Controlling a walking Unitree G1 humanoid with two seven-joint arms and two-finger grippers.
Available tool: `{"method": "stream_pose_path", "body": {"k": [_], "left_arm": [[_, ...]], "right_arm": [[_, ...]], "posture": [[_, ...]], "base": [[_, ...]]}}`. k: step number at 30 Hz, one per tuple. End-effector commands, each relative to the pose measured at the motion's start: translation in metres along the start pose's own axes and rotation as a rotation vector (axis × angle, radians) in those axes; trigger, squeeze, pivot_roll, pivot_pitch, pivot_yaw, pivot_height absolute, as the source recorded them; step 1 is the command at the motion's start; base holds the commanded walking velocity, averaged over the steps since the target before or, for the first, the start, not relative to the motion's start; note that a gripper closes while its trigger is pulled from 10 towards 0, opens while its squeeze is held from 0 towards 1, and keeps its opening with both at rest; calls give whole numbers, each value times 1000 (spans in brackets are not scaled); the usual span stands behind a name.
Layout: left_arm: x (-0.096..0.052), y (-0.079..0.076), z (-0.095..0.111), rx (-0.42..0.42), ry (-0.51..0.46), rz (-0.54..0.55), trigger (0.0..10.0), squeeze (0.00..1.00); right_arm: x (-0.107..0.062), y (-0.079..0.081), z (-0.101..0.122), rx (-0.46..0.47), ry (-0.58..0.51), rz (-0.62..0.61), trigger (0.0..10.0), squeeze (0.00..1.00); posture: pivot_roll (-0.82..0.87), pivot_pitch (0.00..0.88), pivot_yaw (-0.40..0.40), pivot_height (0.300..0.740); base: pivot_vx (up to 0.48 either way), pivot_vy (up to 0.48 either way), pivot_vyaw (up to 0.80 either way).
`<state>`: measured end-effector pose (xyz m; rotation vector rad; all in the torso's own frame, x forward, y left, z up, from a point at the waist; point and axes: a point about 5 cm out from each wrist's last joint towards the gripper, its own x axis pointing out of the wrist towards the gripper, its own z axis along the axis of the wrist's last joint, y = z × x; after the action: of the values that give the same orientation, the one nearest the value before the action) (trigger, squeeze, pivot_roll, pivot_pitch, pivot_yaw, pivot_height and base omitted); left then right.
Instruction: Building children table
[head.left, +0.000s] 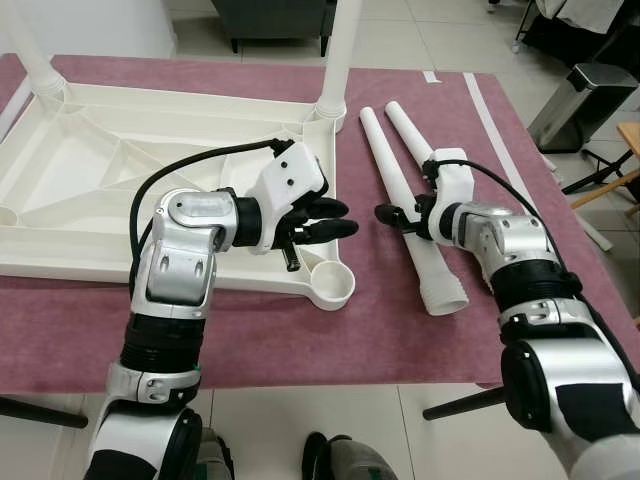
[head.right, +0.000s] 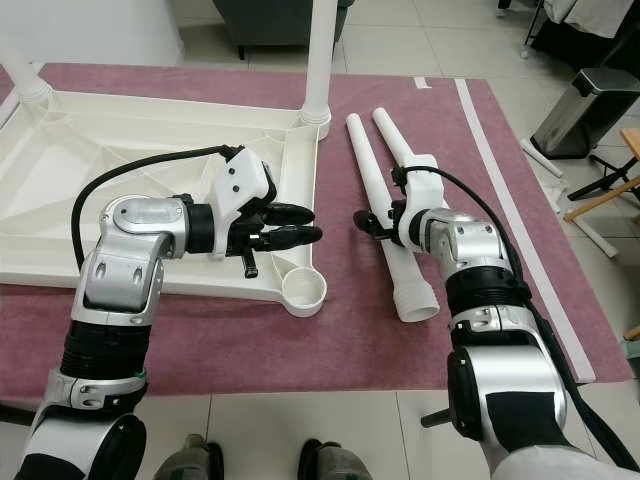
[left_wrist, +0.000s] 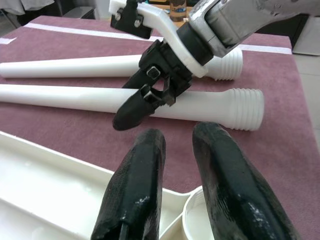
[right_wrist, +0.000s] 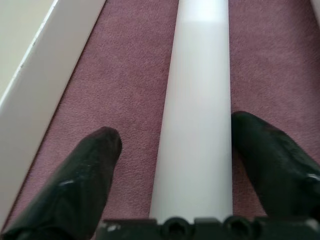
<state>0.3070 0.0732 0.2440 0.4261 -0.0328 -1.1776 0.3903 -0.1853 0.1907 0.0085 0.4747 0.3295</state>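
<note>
Nearest the robot, the empty corner socket (head.left: 331, 284) of the upturned white tabletop (head.left: 120, 190) sits well in from the edge of the purple rug (head.left: 380, 330), a round cup waiting for a leg. Just above it hovers the left gripper (head.left: 330, 219), its two black fingers (left_wrist: 135, 195) a little apart and grasping nothing, pointed across toward the loose parts; it seems parked there to steady the frame or mark the socket that comes next. To the right, the right gripper (right_wrist: 170, 165) is spread wide over the nearer table leg (head.left: 405, 215), one finger on each side of the white tube, neither yet pressed against it as far as the wrist view shows, so it reads as lined up for a grasp and not yet clenched. That leg lies flat on the rug, its threaded end (head.left: 443, 295) toward the robot, just beside the tabletop's rim. Clear of it, slightly farther out, lies the second leg (head.left: 415, 135), parallel. Farther back, two legs already stand upright in the far corners, one at the near-centre (head.left: 338, 55) and one at the left (head.left: 30, 55).
</note>
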Motion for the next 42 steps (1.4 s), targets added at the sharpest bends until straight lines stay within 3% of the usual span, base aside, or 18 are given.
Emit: {"method": "stream_pose_path", "body": {"k": [1,15,19,21,23,24,25,28,30,32,35,36,37,38,39,40,41,42], "left_arm": [[-12,27,-5,-16,21,618,10000,0],[-12,26,-3,-17,30,624,10000,0],[-12,26,-3,-15,30,630,10000,0],[-15,26,-2,-14,28,640,10000,0],[-15,26,-2,-14,28,640,10000,0],[-17,26,0,-22,16,643,10000,0],[-18,26,1,-35,0,641,10000,0],[-20,25,2,-47,-12,638,10000,0],[-22,26,5,-70,-34,630,10000,0],[-22,26,5,-70,-34,630,10000,0],[-26,28,7,-68,-45,618,10000,0],[-32,25,5,55,-6,546,10000,384],[-32,25,5,55,-6,546,10000,384],[-37,16,1,154,33,406,10000,188],[-37,16,1,154,33,406,10000,188],[-43,0,-4,221,58,229,10000,0],[-43,0,-4,221,58,229,10000,0],[-51,-20,-9,215,60,25,10000,0]], "right_arm": [[7,-1,-36,72,144,-11,0,0],[8,-7,-35,40,195,-46,0,0],[8,-1,-21,106,128,-6,0,0],[4,5,5,138,-29,44,0,0],[4,5,5,138,-29,44,0,0],[-6,9,26,122,-163,66,10000,0],[-20,14,44,93,-296,90,10000,0],[-34,19,53,67,-388,101,10000,0],[-56,27,62,13,-530,113,10000,0],[-56,27,62,13,-530,113,10000,0],[-79,36,68,-34,-659,139,10000,0],[-92,44,71,-58,-720,195,10000,0],[-92,44,71,-58,-720,195,10000,0],[-101,51,72,-78,-755,257,10000,0],[-101,51,72,-78,-755,257,10000,0],[-108,58,70,-102,-778,312,10000,0],[-108,58,70,-102,-778,312,10000,0],[-114,67,67,-137,-798,367,10000,0]], "posture": [[72,197,-42,740],[68,191,-43,740],[77,184,-46,740],[83,183,-50,740],[83,183,-50,740],[88,180,-57,740],[89,176,-56,740],[88,173,-53,740],[85,167,-46,740],[85,167,-46,740],[79,158,-33,740],[75,154,-27,740],[75,154,-27,740],[78,152,-21,740],[78,152,-21,740],[81,152,-18,740],[81,152,-18,740],[85,150,-17,740]], "base": [[0,0,0],[0,0,0],[0,0,0],[0,0,0],[0,0,0],[0,0,0],[0,0,0],[0,0,0],[0,0,0],[0,0,0],[0,0,0],[0,0,0],[0,0,0],[0,0,0],[0,0,0],[0,0,0],[0,0,0],[0,0,0]]}}
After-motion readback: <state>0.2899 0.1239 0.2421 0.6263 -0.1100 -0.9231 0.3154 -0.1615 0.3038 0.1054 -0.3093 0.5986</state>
